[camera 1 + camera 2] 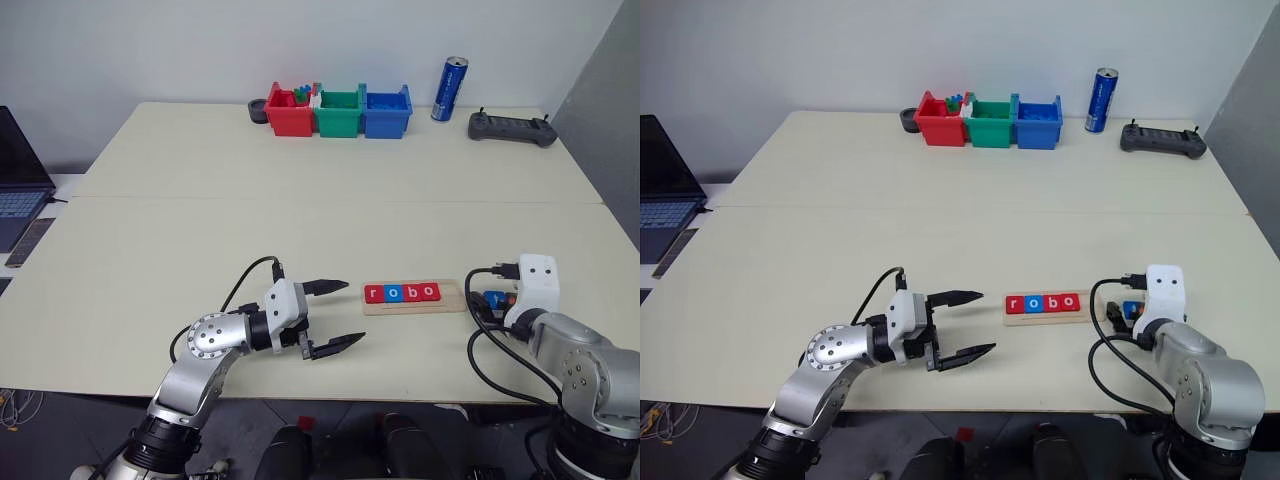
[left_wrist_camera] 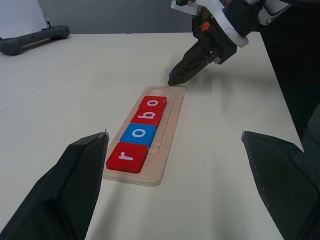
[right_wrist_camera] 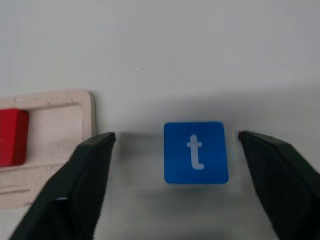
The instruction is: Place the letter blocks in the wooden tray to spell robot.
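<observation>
Item: wooden tray, lying near the front edge of the worktop, between the two arms. We count four letter blocks seated in it, reading r, o, b, o in red, blue, red, red; the slot at its right end is bare

Item: blue t block, flat on the worktop just past the tray's right end, apart from the rim. In the head views we find it mostly hidden behind the right wrist

Item: right gripper, fingers spread wide to either side of the t block, touching neither edge of it

Item: left gripper, fingers apart and empty, pointing level toward the tray's left end with open worktop between

Item: far edge of the worktop, well apart from the tray: red, green and blue bins, a blue can, a black controller. We see wide bare surface in between

Item: laptop, cut off at the left border
</observation>
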